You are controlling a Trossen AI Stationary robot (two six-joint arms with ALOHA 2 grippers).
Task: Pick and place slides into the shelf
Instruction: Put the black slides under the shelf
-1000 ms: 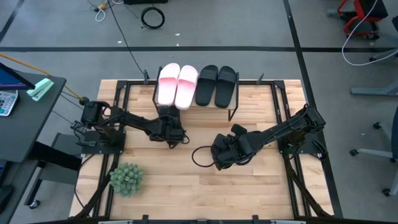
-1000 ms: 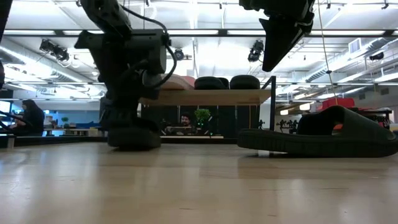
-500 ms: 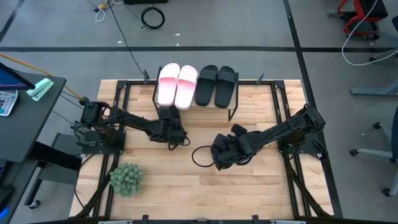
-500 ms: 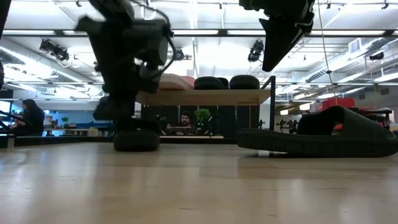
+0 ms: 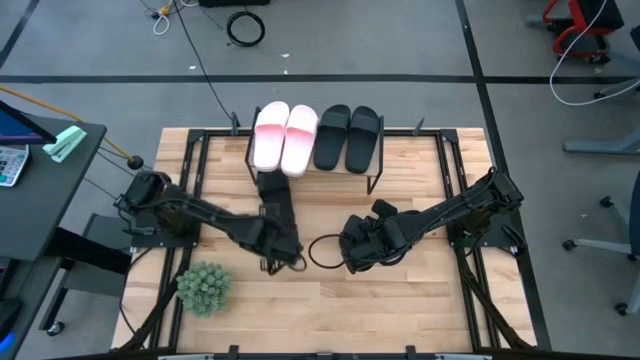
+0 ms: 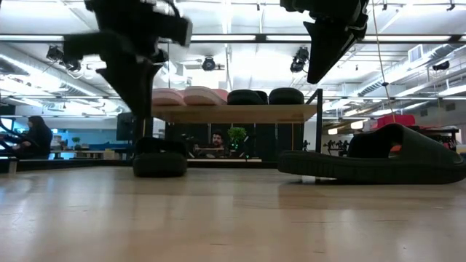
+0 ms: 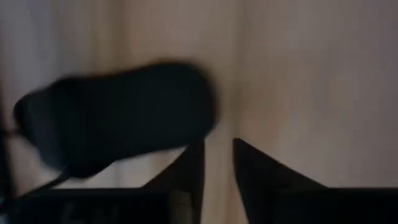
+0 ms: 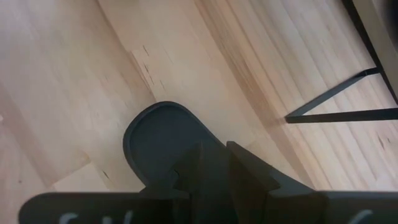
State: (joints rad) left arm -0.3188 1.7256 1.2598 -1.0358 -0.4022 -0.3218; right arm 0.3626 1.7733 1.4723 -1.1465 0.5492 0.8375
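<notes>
The shelf [image 6: 240, 113] stands at the table's far edge on black legs [image 5: 374, 180], with two pink slides [image 5: 284, 137] and two black slides [image 5: 347, 136] on its top. A third black slide [image 5: 274, 198] lies flat on the table in front of the shelf, also seen as the black slide [image 7: 118, 118] in the left wrist view. My left gripper [image 5: 283, 255] [image 7: 218, 162] hangs slightly open above the table, nearer than that slide. A fourth black slide [image 5: 320, 250] [image 6: 378, 156] lies flat mid-table. My right gripper [image 5: 347, 255] [image 8: 214, 158] hovers slightly open over its end.
A green plant ball [image 5: 203, 288] sits near the table's near left corner. Black frame rails [image 5: 195, 160] run along both table sides. Bare wood lies between the slides and the near edge. People [image 6: 36, 135] sit in the room behind.
My left gripper has risen off the black slide in front of the shelf and drawn back toward the table's near edge. That slide now lies uncovered on the table. The right arm has kept still.
</notes>
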